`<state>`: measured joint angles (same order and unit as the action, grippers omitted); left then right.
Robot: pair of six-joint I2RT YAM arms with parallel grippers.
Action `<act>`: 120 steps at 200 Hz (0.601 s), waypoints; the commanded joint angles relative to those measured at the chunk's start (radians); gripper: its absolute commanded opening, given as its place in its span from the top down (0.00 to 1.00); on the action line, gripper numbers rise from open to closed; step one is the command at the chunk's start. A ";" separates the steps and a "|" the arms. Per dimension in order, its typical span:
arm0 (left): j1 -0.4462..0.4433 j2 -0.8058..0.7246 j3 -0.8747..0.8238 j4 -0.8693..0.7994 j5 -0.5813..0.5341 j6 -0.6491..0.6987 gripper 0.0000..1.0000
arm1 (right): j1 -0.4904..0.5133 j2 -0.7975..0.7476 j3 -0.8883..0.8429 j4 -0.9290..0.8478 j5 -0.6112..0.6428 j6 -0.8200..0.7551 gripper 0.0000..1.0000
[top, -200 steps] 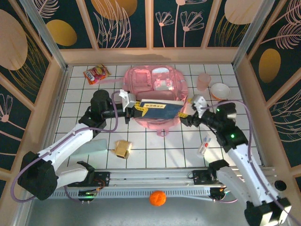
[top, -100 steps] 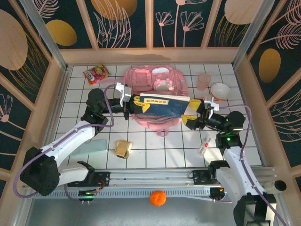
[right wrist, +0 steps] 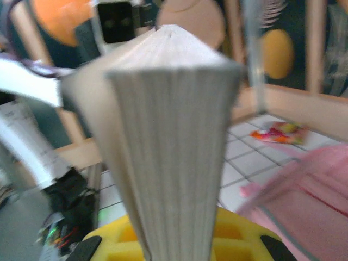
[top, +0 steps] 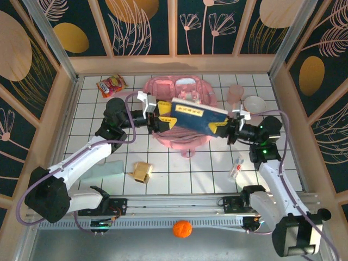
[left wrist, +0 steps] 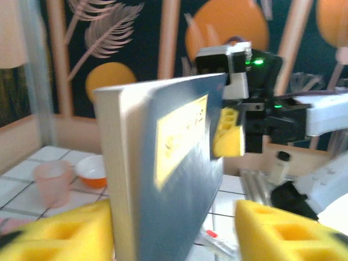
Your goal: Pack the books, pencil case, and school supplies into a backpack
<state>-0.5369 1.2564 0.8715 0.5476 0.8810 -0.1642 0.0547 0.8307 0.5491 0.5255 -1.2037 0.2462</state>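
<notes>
The dark navy book [top: 197, 115] with yellow markings hangs tilted above the pink backpack [top: 182, 89], which lies open on the tiles. My right gripper [top: 224, 128] is shut on the book's right end; in the right wrist view the page edge [right wrist: 174, 136] rises out of that gripper [right wrist: 179, 242], a yellow pad on either side. My left gripper [top: 159, 118] stands open around the book's left end. In the left wrist view a gap shows between the cover [left wrist: 179, 179] and one of the pads [left wrist: 288, 228]. The mint pencil case [top: 109, 168], tan box [top: 142, 171] and white oblong item [top: 236, 169] lie on the tiles.
A red-orange snack bag [top: 111, 85] lies at the back left. A pink cup [top: 235, 93] and a white bowl [top: 254, 103] stand at the back right. Wooden walls close in the tiled floor. An orange ball [top: 182, 229] sits in front of the rail.
My right gripper has shut on the book's right end and my left gripper has opened. The book has risen and tilted above the backpack.
</notes>
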 commanded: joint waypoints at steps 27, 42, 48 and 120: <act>-0.002 0.010 0.005 -0.326 -0.337 0.454 0.19 | -0.174 -0.089 -0.004 -0.285 0.425 0.157 1.00; -0.016 0.064 0.024 -0.412 -0.371 0.609 0.18 | -0.173 -0.091 0.028 -0.461 0.609 0.223 1.00; -0.027 0.092 0.036 -0.445 -0.392 0.659 0.17 | -0.173 -0.093 0.033 -0.512 0.659 0.254 1.00; -0.098 0.478 0.241 -0.578 -0.561 0.882 0.16 | -0.169 -0.156 -0.006 -0.565 0.684 0.289 1.00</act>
<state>-0.6270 1.6669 1.0466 0.0227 0.3603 0.6174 -0.1123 0.6914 0.5186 -0.0067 -0.5617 0.5358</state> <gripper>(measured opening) 0.841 0.119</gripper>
